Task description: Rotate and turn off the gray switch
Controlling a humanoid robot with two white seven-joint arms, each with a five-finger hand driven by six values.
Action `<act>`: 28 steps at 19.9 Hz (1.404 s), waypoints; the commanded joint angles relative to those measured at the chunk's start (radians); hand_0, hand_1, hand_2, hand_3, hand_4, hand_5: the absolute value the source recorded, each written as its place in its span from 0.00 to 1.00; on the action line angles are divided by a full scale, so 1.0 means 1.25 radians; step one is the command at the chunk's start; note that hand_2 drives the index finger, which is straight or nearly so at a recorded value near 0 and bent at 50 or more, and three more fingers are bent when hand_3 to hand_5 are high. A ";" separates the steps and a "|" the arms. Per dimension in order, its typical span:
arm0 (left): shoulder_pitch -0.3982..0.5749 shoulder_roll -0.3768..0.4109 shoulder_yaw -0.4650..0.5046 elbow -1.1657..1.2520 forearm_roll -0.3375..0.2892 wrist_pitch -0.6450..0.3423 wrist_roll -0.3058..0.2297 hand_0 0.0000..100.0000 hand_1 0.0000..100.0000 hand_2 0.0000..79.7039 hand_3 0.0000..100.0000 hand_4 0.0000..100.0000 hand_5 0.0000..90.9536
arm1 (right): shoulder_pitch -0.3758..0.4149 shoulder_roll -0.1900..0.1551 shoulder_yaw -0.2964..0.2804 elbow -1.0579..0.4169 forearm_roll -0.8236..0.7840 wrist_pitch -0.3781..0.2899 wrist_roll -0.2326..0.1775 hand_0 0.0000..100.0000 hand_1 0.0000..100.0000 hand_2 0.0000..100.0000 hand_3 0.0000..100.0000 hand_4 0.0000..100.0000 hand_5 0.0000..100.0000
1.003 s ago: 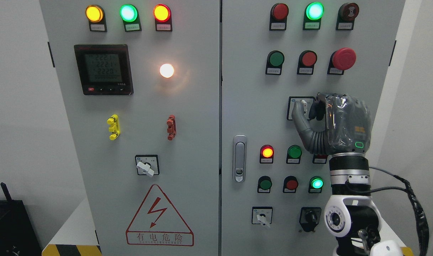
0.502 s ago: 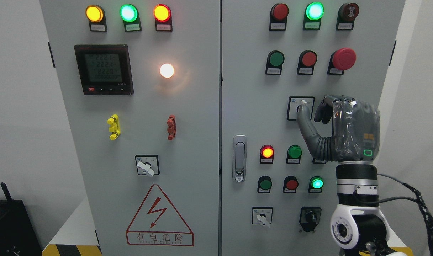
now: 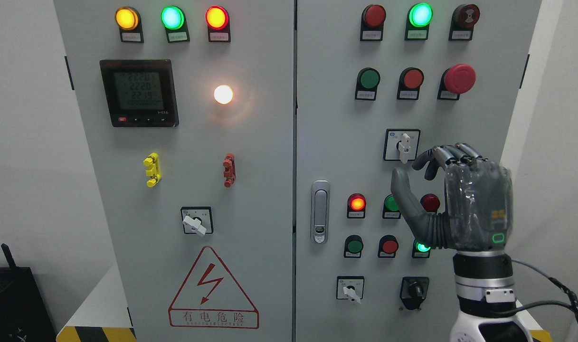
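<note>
The gray rotary switch (image 3: 403,146) sits in a black-framed plate on the right cabinet door, with its white-gray handle pointing straight down. My right hand (image 3: 414,173) is below and to the right of it, apart from the switch. Its thumb and fingers are spread and hold nothing. The hand covers part of the green lamp (image 3: 391,204) and the small lit green lamp (image 3: 421,247). The left arm is out of view.
Other rotary switches sit on the left door (image 3: 195,222) and at the lower right (image 3: 350,290), next to a black knob (image 3: 414,289). A door handle (image 3: 320,211), a red mushroom button (image 3: 459,78) and several lamps and buttons surround the hand.
My right hand let go of the gray switch and moved down and to the right, away from it. The switch handle now points straight down in full view.
</note>
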 commanded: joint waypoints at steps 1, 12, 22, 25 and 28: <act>0.000 0.000 0.026 0.000 0.000 0.000 0.000 0.12 0.39 0.00 0.00 0.00 0.00 | 0.075 -0.034 -0.004 -0.093 -0.001 -0.013 -0.015 0.36 0.10 0.26 0.31 0.17 0.07; 0.000 0.000 0.026 0.000 0.000 0.000 0.000 0.12 0.39 0.00 0.00 0.00 0.00 | 0.089 -0.039 -0.014 -0.093 -0.003 -0.013 -0.014 0.16 0.11 0.00 0.00 0.00 0.00; 0.000 0.000 0.026 0.001 0.000 0.000 0.000 0.12 0.39 0.00 0.00 0.00 0.00 | 0.098 -0.039 -0.014 -0.093 -0.003 -0.015 -0.014 0.14 0.12 0.00 0.00 0.00 0.00; 0.000 0.000 0.026 0.000 0.000 0.000 0.000 0.12 0.39 0.00 0.00 0.00 0.00 | 0.098 -0.038 -0.014 -0.094 -0.003 -0.013 -0.014 0.14 0.12 0.00 0.00 0.00 0.00; 0.000 0.000 0.026 0.000 0.000 0.000 0.000 0.12 0.39 0.00 0.00 0.00 0.00 | 0.098 -0.038 -0.014 -0.093 -0.003 -0.013 -0.015 0.14 0.12 0.00 0.00 0.00 0.00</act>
